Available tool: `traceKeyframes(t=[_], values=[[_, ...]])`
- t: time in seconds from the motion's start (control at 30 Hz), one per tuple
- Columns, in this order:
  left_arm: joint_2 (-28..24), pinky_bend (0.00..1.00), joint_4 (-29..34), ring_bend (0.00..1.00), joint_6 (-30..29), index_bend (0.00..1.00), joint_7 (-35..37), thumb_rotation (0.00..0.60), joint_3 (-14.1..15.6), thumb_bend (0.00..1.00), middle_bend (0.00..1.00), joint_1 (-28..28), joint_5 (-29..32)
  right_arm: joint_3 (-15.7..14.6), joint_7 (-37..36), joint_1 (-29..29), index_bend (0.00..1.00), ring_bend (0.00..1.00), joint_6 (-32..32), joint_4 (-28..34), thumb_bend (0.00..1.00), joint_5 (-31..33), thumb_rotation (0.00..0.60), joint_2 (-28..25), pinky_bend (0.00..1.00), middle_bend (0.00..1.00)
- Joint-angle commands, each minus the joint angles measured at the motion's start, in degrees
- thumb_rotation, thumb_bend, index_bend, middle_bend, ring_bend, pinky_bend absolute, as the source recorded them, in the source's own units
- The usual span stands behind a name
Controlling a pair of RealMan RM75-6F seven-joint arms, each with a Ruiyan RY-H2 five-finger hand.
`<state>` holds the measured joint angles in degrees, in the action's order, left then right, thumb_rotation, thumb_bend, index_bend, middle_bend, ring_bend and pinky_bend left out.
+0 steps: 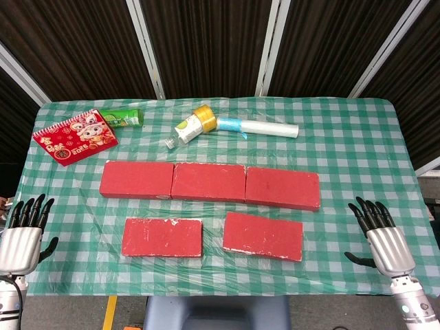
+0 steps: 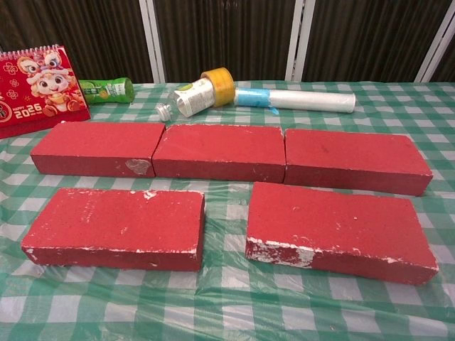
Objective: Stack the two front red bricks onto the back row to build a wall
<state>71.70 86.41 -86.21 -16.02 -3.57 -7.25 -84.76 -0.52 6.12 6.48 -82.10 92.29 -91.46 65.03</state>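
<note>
Three red bricks lie end to end as a back row: left (image 1: 136,179) (image 2: 97,148), middle (image 1: 208,182) (image 2: 219,151), right (image 1: 282,188) (image 2: 355,160). In front of them lie two more red bricks flat on the green checked cloth: front left brick (image 1: 163,237) (image 2: 117,227) and front right brick (image 1: 263,236) (image 2: 338,231). My left hand (image 1: 22,237) hovers at the table's left edge, fingers spread and holding nothing. My right hand (image 1: 381,240) hovers at the right edge, also spread and holding nothing. The chest view shows neither hand.
At the back stand a red 2025 calendar (image 1: 74,136) (image 2: 39,89), a green bottle (image 1: 120,118) (image 2: 106,90), a tipped clear bottle (image 1: 184,132) (image 2: 188,98), a yellow tape roll (image 1: 204,117) (image 2: 220,84) and a white plastic roll (image 1: 265,128) (image 2: 302,100).
</note>
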Motion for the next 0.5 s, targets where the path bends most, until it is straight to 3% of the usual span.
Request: traceKeyframes(t=[0.03,0.17,0.33,0.5], values=[[0.23,0.06,0.18,0.00,0.56,0.00,0.26,0.600,0.31,0.30,0.00,-0.22,-0.25,-0.14,-0.01,-0.01,0.00,0.00,0.21,-0.07,0.09,-0.01,0.600,-0.09,0.00,0.00],[0.46,0.06,0.55,0.00,3.30,0.00,2.79,0.600,1.87,0.30,0.00,-1.57,-2.42,-0.88,0.05,-0.19,0.00,0.00,0.06,0.06,0.09,-1.15,0.600,-0.31,0.00,0.00],[-0.20,0.07,1.73,0.00,9.62,0.00,14.01,0.600,5.50,0.30,0.00,-5.17,-7.78,-1.60,-0.79,-0.86,0.00,0.00,-1.05,0.12,0.09,-2.37,0.600,-0.93,0.00,0.00],[-0.59,0.05,4.91,0.00,16.52,0.00,20.80,0.600,7.68,0.28,0.00,-9.97,-11.60,-2.72,-3.09,-1.20,0.00,0.00,-2.37,0.18,0.09,-5.15,0.600,-1.76,0.00,0.00]])
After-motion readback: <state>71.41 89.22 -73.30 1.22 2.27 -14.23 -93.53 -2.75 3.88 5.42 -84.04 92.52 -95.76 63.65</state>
